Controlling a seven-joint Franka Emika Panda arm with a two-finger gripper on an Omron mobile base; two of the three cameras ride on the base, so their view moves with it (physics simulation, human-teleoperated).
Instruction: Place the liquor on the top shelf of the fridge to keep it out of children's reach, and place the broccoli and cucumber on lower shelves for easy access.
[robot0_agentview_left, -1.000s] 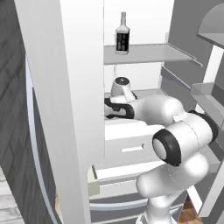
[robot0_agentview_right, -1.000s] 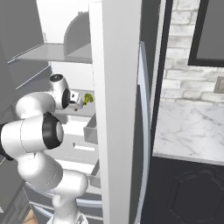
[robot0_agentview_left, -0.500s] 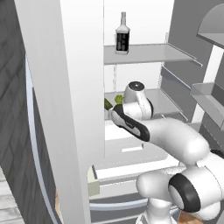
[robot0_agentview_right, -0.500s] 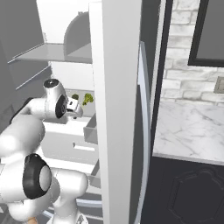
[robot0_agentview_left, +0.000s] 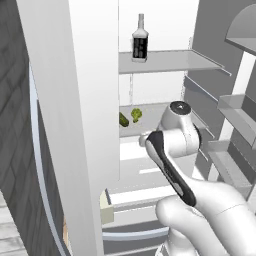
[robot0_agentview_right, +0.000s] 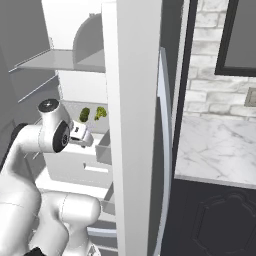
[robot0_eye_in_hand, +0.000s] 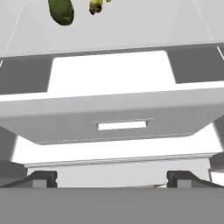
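With the liquor (robot0_agentview_left: 140, 44) on the top shelf (robot0_agentview_left: 165, 61) and cucumber (robot0_agentview_left: 123, 119) beside broccoli (robot0_agentview_left: 135, 115) 1 shelf lower, the empty, wide jaws could bump the fridge (robot0_agentview_left: 75, 100) drawer.

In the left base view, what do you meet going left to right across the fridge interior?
Cucumber → broccoli → liquor, up on the top shelf → the arm's wrist joint.
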